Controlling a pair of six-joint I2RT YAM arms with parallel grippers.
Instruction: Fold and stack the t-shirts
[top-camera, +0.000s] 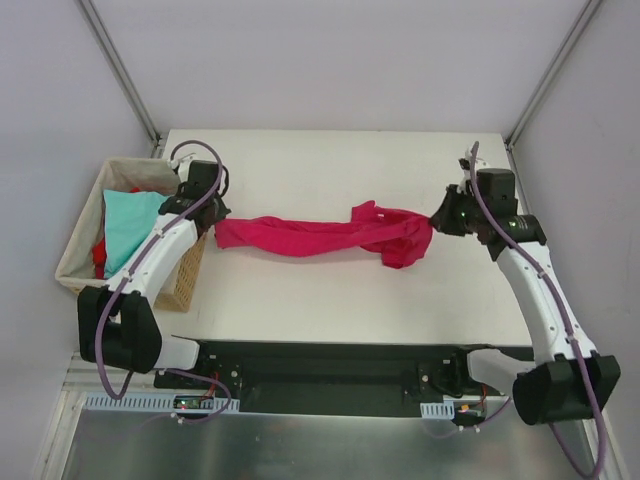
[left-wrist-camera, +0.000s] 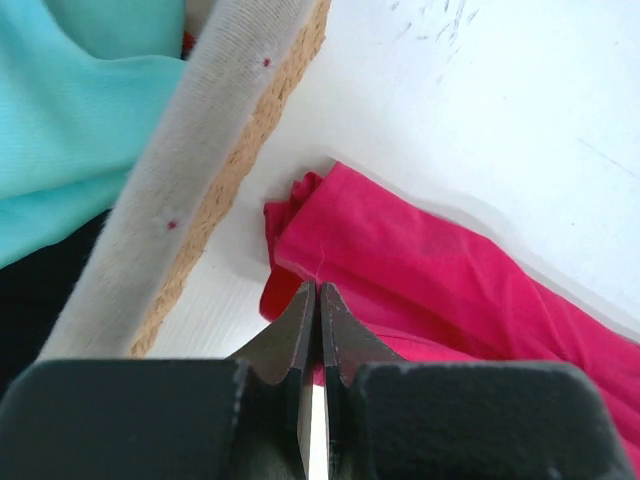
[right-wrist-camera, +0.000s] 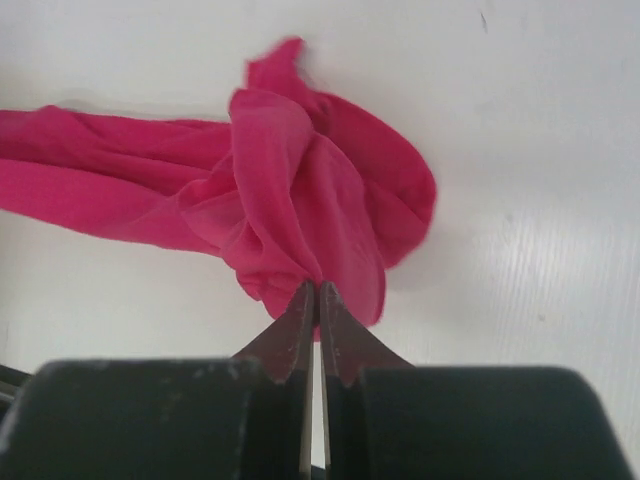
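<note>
Where the magenta tee (top-camera: 320, 236) lies: across the middle of the table (top-camera: 330, 165), drawn into a long twisted band running left to right, with a bunched lump near its right end.
Left end of the tee: on the table just beside the basket's (top-camera: 80, 245) right wall, at the left gripper (top-camera: 212, 218).
Left gripper: clenched, fingers pressed flat together with no gap between them. In the left wrist view (left-wrist-camera: 318, 292) the tips sit on the edge of the magenta tee (left-wrist-camera: 430, 270), with cloth showing on both sides of them, so they pinch a thin fold there.
Right gripper (top-camera: 437, 218): clenched on the bunched right end. In the right wrist view (right-wrist-camera: 317, 290) the folds of the magenta tee (right-wrist-camera: 300, 200) gather down to a point at the closed tips.
Basket: at the table's left edge, woven wicker with a pale cloth rim (left-wrist-camera: 200, 180).
Teal tee (top-camera: 128, 225): in the basket, lying loosely on top. It fills the upper left of the left wrist view (left-wrist-camera: 70, 110).
Red tee (top-camera: 100, 256): in the basket, mostly under the teal tee, with a patch showing at the near left side.
Left arm: bent up along the basket's right side.
Right arm: reaching from the right base toward the table's right half.
Fold state: magenta tee twisted and crumpled, not yet folded.
</note>
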